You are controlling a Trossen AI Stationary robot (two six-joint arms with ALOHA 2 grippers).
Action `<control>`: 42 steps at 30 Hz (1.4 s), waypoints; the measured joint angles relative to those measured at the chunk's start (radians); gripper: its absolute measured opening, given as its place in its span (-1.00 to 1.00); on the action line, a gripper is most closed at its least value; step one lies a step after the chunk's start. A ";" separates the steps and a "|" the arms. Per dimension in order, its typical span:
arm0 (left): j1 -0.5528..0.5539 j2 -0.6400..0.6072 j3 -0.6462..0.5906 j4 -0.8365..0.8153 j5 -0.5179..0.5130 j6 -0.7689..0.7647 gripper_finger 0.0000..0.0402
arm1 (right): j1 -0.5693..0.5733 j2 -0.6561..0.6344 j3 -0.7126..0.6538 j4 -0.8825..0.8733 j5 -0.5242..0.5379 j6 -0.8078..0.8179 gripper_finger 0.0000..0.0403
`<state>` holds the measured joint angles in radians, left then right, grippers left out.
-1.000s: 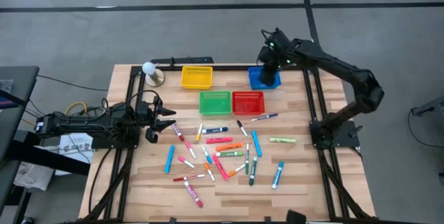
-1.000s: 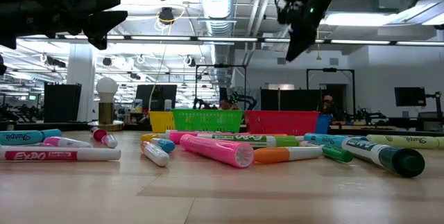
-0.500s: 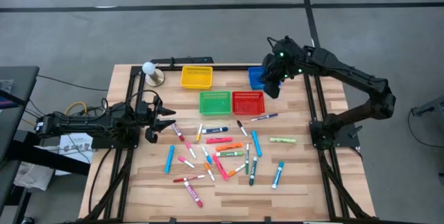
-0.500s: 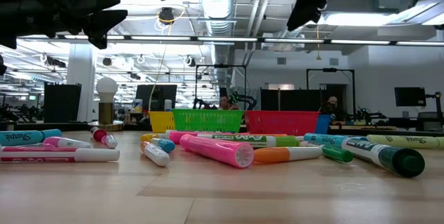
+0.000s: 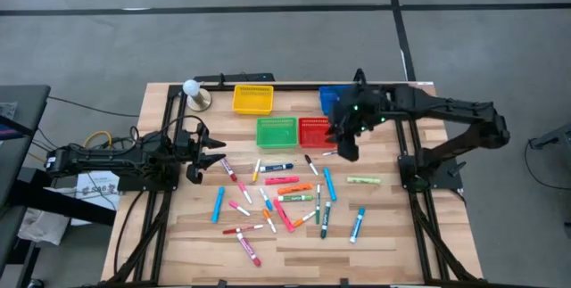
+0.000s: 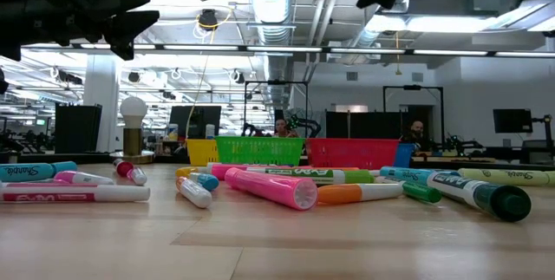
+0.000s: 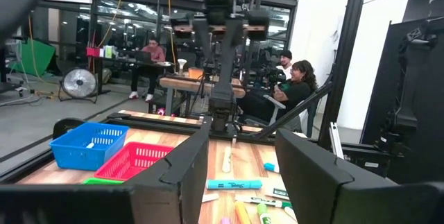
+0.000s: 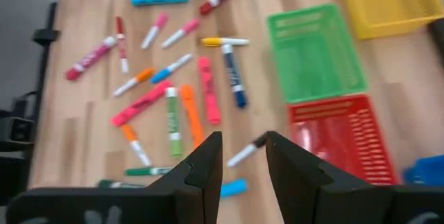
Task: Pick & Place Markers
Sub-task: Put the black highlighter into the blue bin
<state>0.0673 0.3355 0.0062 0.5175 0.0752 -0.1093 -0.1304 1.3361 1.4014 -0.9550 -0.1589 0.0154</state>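
The right gripper [image 5: 347, 148], jaws narrowly parted and seemingly empty, hangs beside the red basket [image 5: 318, 132]. The left gripper [image 5: 212, 157] waits open at the counter's [image 5: 401, 234] left, near the markers [image 5: 281, 194].

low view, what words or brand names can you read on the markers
"Sharpie" on the blue marker at far left.
"Sharpie" on the yellow-green marker at far right.
The red print on the white marker at left is too blurred to read.
The black print on the green marker and the dark-capped marker is too small to read.
No readable text in the other views.
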 joint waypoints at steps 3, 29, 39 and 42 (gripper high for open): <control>0.000 0.000 0.000 0.000 0.000 0.000 -0.17 | 0.044 0.019 -0.002 0.006 0.005 0.096 -0.50; 0.000 0.032 0.000 0.008 0.000 0.000 -0.17 | 0.107 0.462 -0.001 -0.019 0.103 0.518 0.02; 0.000 0.033 0.000 0.008 0.000 0.000 -0.17 | 0.106 0.544 -0.001 0.014 0.105 0.626 0.04; 0.000 0.033 0.000 0.008 0.000 0.000 -0.17 | 0.105 0.554 -0.001 0.022 0.106 0.653 0.01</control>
<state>0.0671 0.3687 0.0059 0.5252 0.0753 -0.1092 -0.0250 1.8900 1.4006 -0.9331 -0.0532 0.6689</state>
